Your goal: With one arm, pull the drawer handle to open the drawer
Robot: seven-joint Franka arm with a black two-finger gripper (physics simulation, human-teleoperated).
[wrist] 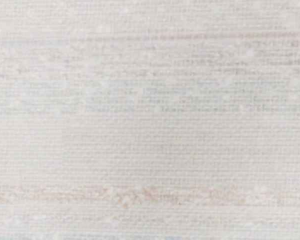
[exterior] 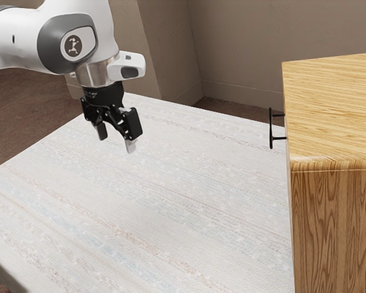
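At the exterior view's left, the white arm comes in from the top corner and bends down over the table. At its end is the black claw. It hangs in the air above the table, near the far left corner, and does not touch it. Its two fingers stand wide apart, and there is nothing between them. The table is pale with thin, faint stripes. The wrist view looks down on this same pale table under the claw. At the table's right edge stands a big wooden cabinet. A thin black handle sticks out near the top of the side that faces the claw. The handle is well apart from the claw. That side is turned away from the camera, so I cannot tell if the drawer is open or shut.
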